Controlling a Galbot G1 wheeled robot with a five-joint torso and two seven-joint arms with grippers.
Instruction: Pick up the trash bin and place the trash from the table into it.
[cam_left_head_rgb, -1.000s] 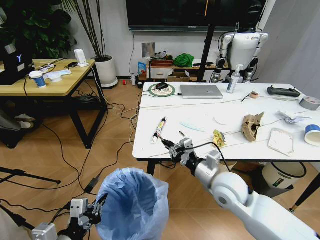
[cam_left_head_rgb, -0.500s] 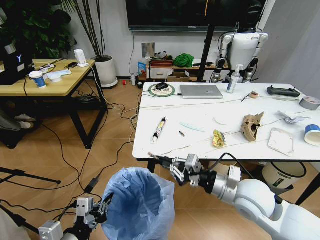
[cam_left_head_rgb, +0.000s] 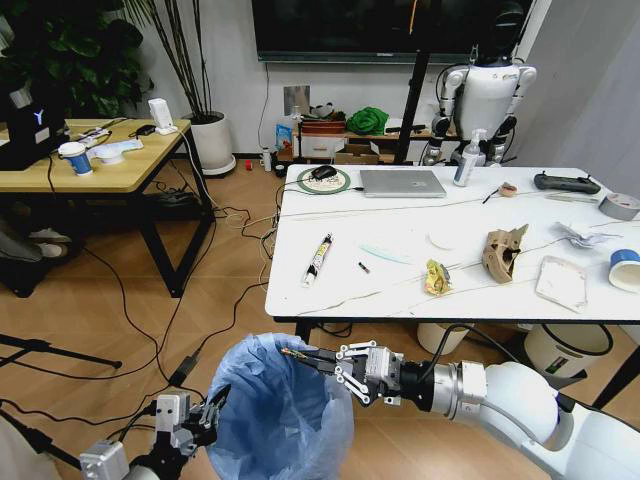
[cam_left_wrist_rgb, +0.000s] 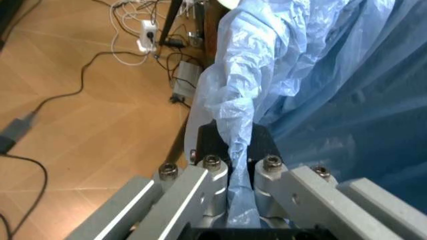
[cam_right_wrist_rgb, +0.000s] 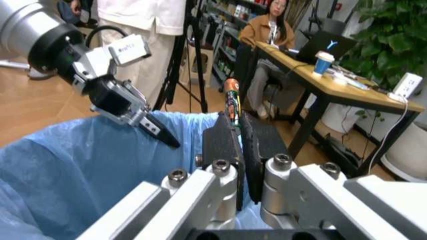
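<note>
My left gripper (cam_left_head_rgb: 205, 415) clamps the near-left rim of the trash bin (cam_left_head_rgb: 280, 415), which hangs in front of the table (cam_left_head_rgb: 400, 275). My right gripper (cam_left_head_rgb: 318, 363) reaches over the bin's mouth from the right, pinching a thin wrapper (cam_right_wrist_rgb: 231, 100). On the table behind lie more trash (cam_left_head_rgb: 437, 277) and, farther back, a laptop (cam_left_head_rgb: 402, 182)

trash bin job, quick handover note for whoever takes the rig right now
Left gripper: shut on the trash bin liner rim, holding the bin up beside the table.
Right gripper: jaws shut on a thin wrapper, held over the bin's open mouth, not yet dropped.
Left on the table: a long wrapper, yellow snack wrapper, brown cardboard piece, white packet, paper wads, roll of blue tape.
Done: bin picked up.
</note>
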